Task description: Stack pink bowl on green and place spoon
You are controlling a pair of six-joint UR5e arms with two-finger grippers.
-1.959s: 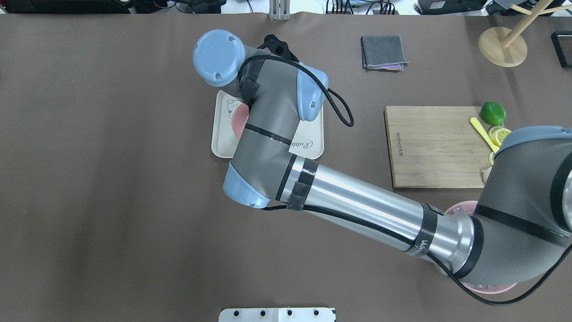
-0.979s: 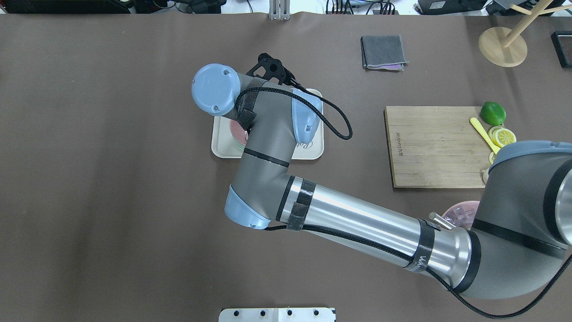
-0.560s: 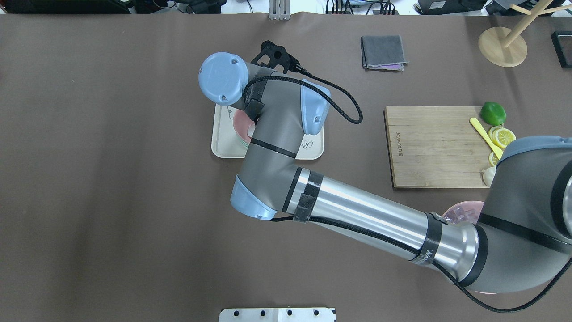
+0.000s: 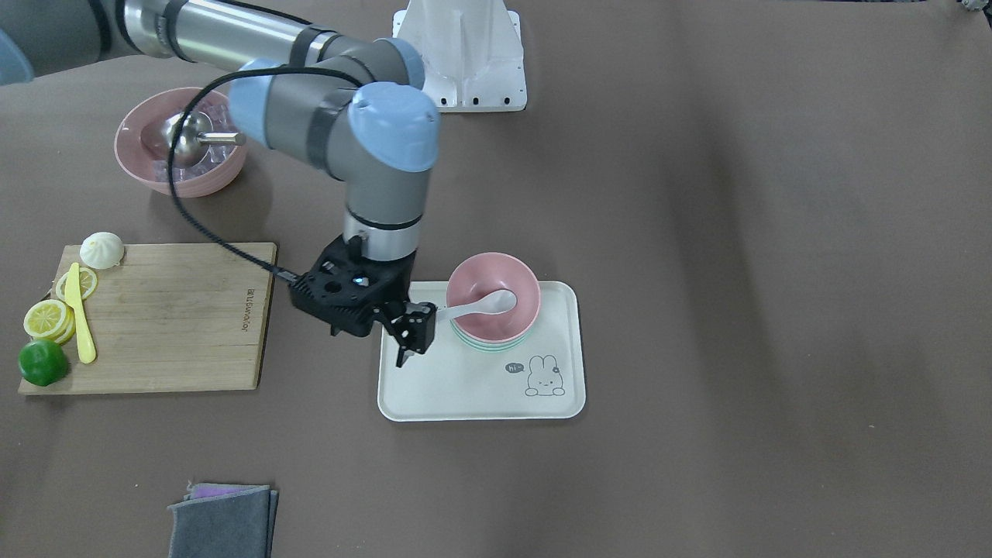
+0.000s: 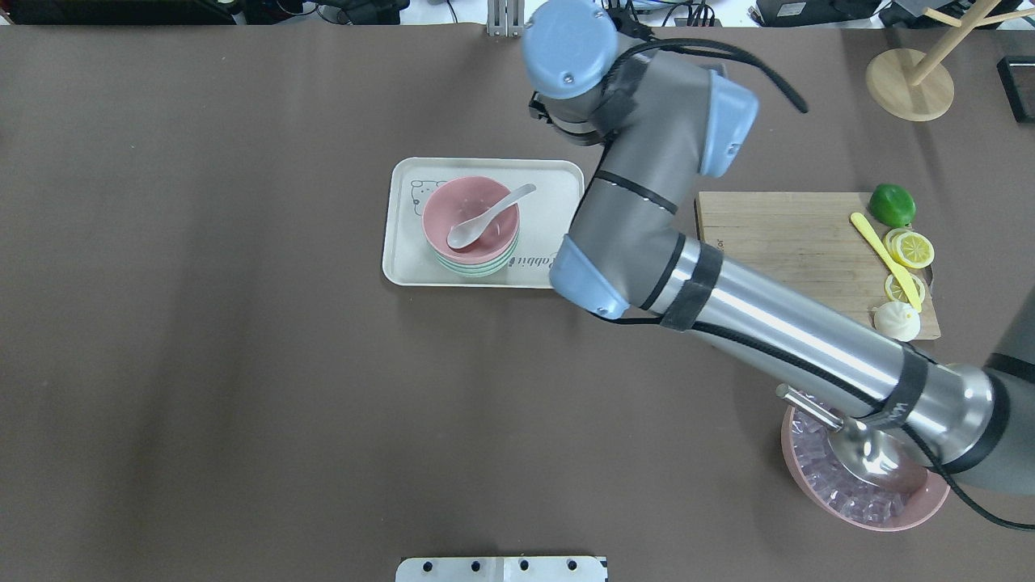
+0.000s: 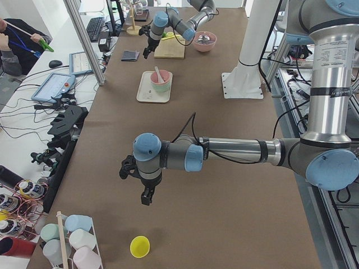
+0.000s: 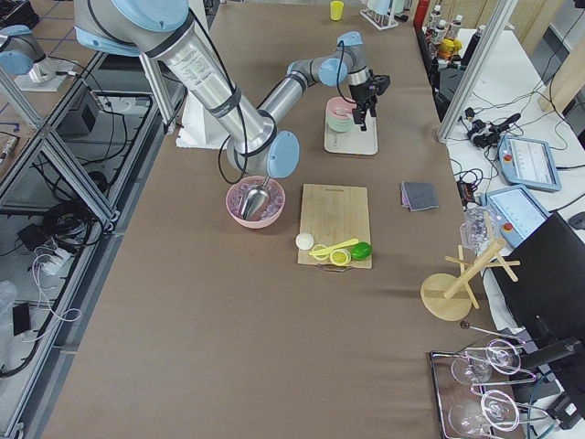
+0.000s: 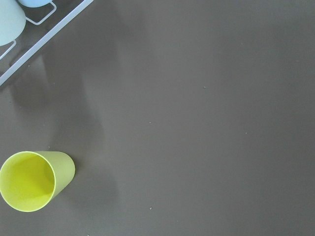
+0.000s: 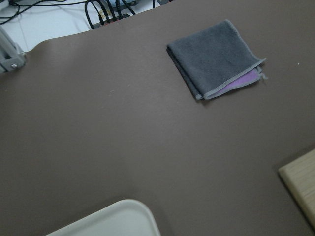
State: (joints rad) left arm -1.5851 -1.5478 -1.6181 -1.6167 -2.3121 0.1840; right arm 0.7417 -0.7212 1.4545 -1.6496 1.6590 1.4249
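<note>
The pink bowl (image 5: 453, 202) sits stacked on the green bowl (image 5: 477, 271) on the cream tray (image 5: 404, 259). The white spoon (image 5: 485, 222) lies in the pink bowl, its handle resting over the rim toward my right arm. In the front-facing view my right gripper (image 4: 411, 341) hangs open and empty just beside the spoon's (image 4: 477, 308) handle end, above the tray's (image 4: 465, 395) edge. In the overhead view the wrist hides it. My left gripper (image 6: 147, 197) shows only in the left side view, far from the tray; it is empty, but I cannot tell whether it is open or closed.
A cutting board (image 5: 784, 242) with a lime, lemon slices, a yellow knife and a bun lies right of the tray. A pink bowl of ice with a metal scoop (image 5: 865, 477) stands near my right base. A grey cloth (image 5: 694, 93) lies beyond. A yellow cup (image 8: 32, 179) lies under my left wrist.
My right arm has swung aside to the right edge of the tray. The stacked bowls and the spoon in the pink bowl are now uncovered.
</note>
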